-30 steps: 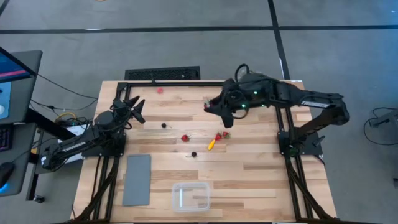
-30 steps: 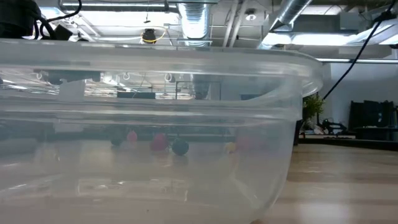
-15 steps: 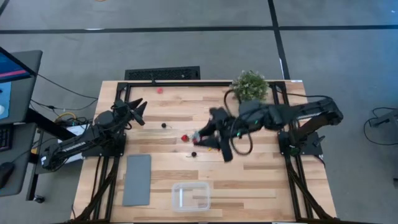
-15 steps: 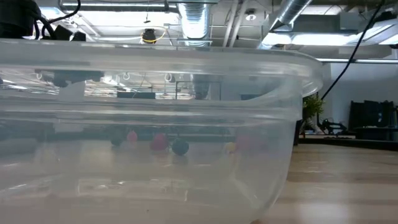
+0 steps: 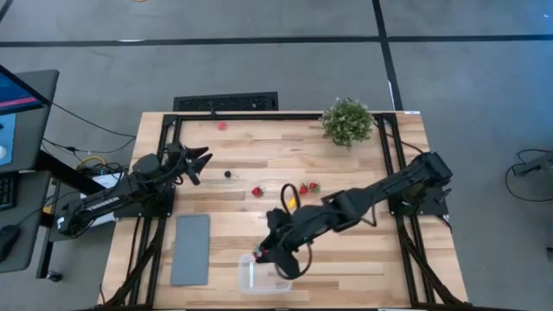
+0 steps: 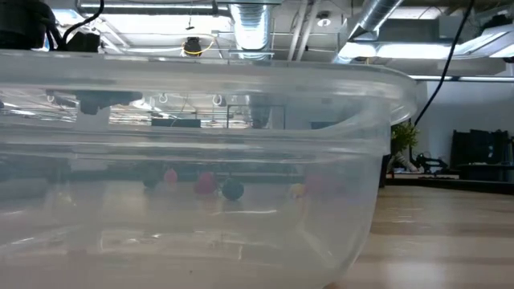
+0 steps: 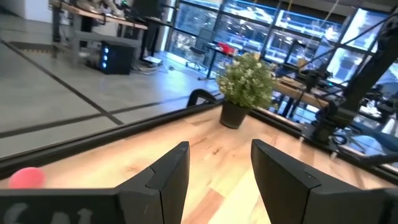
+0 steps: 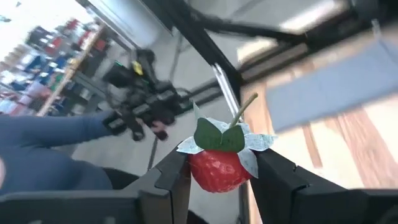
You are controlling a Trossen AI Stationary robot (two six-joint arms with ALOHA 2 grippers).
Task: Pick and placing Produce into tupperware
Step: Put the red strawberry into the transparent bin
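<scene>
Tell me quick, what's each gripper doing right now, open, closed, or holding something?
Left gripper: open, empty, over the table's far left.
Right gripper: shut on a red strawberry, at the tupperware.

Right claw (image 5: 262,253) clamped at near table edge, left claw (image 5: 200,163) parted, idle

A red strawberry (image 8: 216,169) hangs pinched above the clear tupperware (image 5: 266,274); other produce lies mid-table.

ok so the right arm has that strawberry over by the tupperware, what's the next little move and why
Probably lower a touch and open. The right gripper is shut on the strawberry, and the high view puts it at the rim of the tupperware, which looks empty. The left gripper waits open, far from it.
</scene>
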